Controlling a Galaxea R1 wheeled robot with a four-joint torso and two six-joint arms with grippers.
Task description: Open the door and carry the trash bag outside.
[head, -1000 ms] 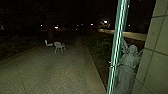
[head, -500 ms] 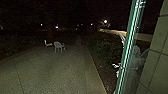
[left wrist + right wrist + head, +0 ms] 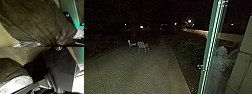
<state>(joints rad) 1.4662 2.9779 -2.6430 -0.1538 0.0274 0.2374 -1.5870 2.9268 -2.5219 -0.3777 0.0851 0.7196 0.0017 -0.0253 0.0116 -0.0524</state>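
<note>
I cannot tell whether my left gripper [image 3: 55, 44] is open or closed; the large, dark, translucent plastic trash bag [image 3: 36, 21] crowds the left wrist view, its creases drawn together at the bottom edge. The fold there is too dark for me to make out a hold. Nor can I tell how my right gripper [image 3: 48, 92] stands, among the dark shapes at the bottom of the right wrist view.

The bag is cut off in both wrist views; the right one has part of it beside my own dark plate, with a bright, crumpled white patch [image 3: 22, 80] next to it that I can't name.

The head view gives me the grey paved yard [image 3: 139, 72], a pale armchair [image 3: 142, 46] with a second pale chair [image 3: 131, 43] just beside it, and a tall green-edged glass panel [image 3: 211, 45], perhaps the door. A grey stone statue [image 3: 220, 65] stands beyond it, near the pale block wall [image 3: 242, 67]. Most of the background is lost in darkness.
</note>
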